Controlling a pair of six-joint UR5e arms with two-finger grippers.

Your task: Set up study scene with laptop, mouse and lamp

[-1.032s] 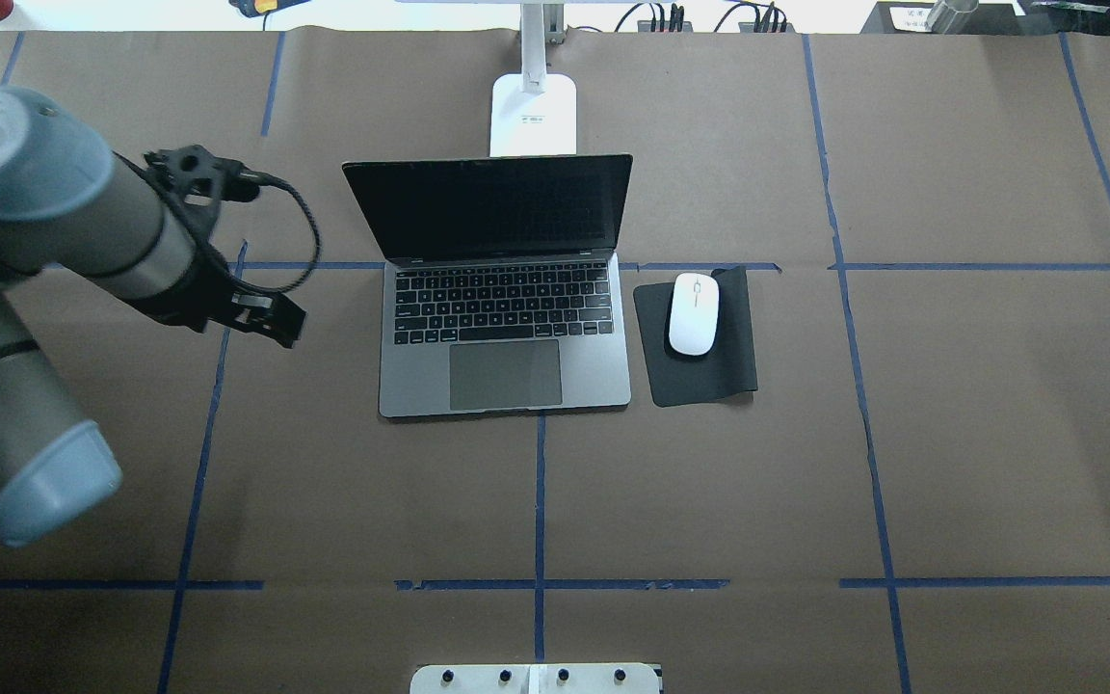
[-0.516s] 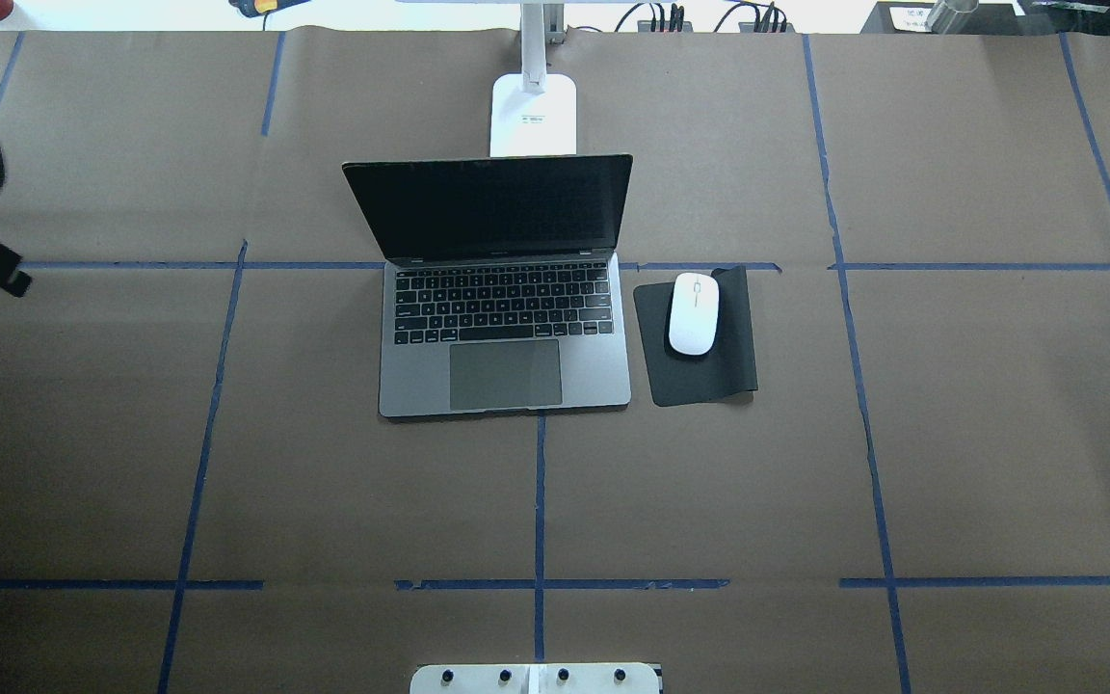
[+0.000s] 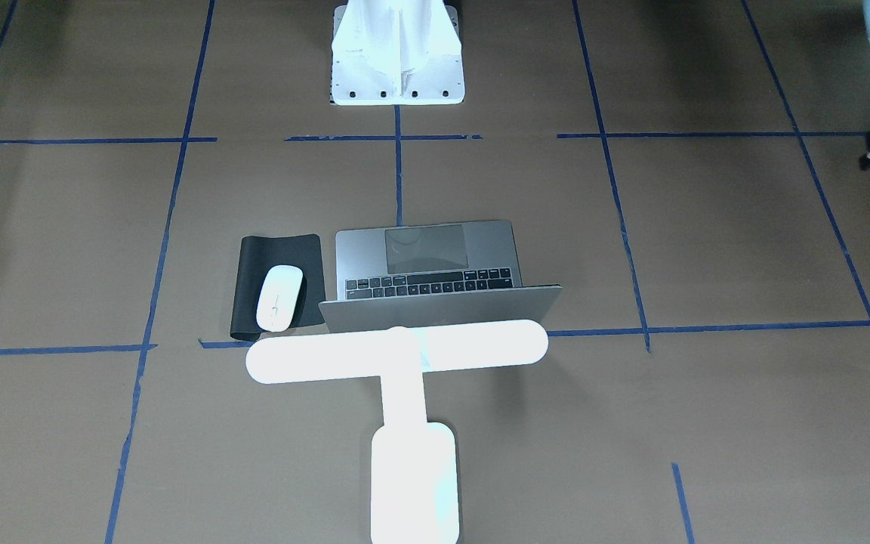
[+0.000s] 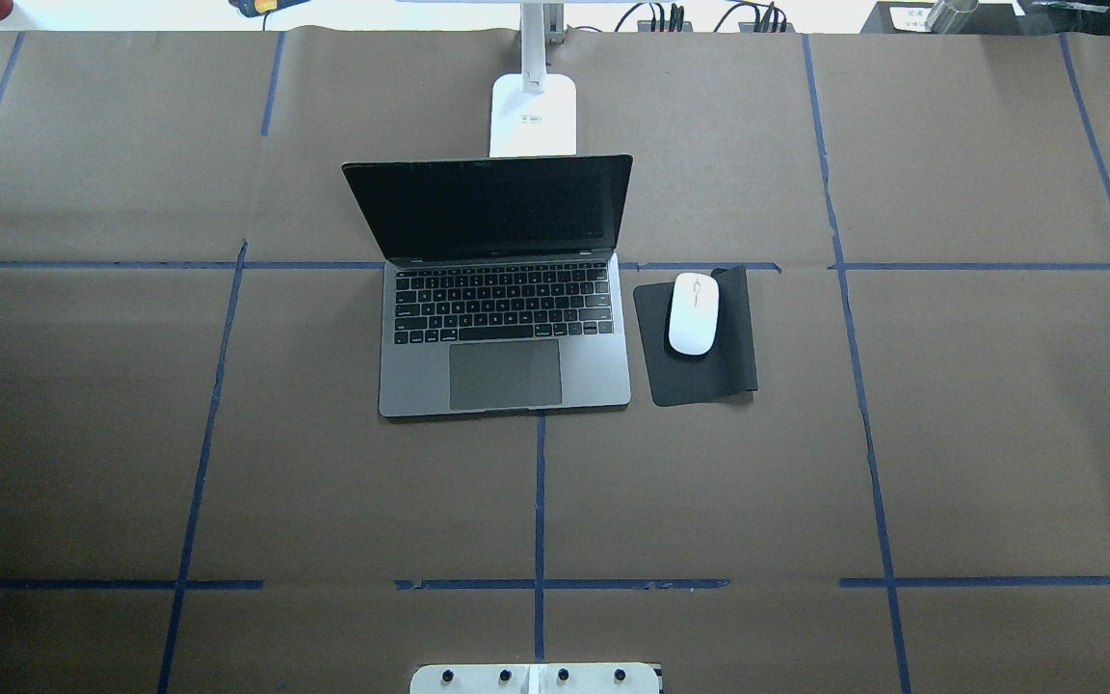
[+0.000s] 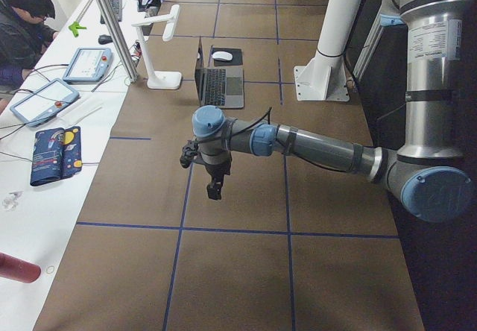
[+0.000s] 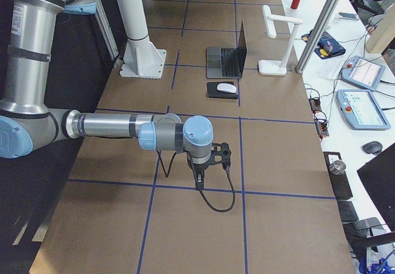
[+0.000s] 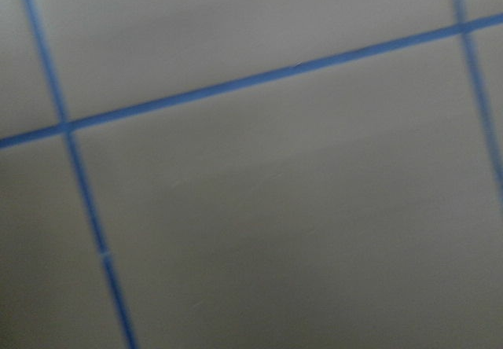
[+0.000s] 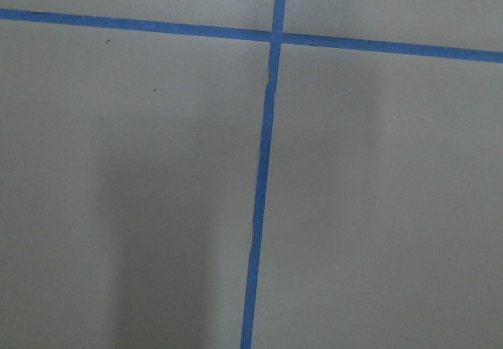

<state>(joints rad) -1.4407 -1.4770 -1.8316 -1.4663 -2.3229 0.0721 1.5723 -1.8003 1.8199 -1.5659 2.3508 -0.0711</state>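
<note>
The open grey laptop (image 4: 505, 328) sits mid-table with its screen dark; it also shows in the front view (image 3: 427, 261). The white mouse (image 4: 693, 313) lies on a black mat (image 4: 709, 376) just right of the laptop. The glowing white lamp (image 3: 397, 351) stands behind the laptop, its base (image 4: 533, 116) at the far edge. My left gripper (image 5: 215, 191) hangs over bare table far to the left of the laptop. My right gripper (image 6: 199, 184) hangs over bare table far to the right. I cannot tell whether either is open or shut. Both wrist views show only paper and tape.
The white robot pedestal (image 4: 536, 678) stands at the near edge. Brown paper with blue tape lines (image 4: 538, 501) covers the table. A side bench with tablets (image 5: 45, 100) and a seated person (image 5: 22, 25) runs along the far side.
My left arm has pulled back to the left and left the overhead view. The laptop, mouse, mat and lamp have not moved.
</note>
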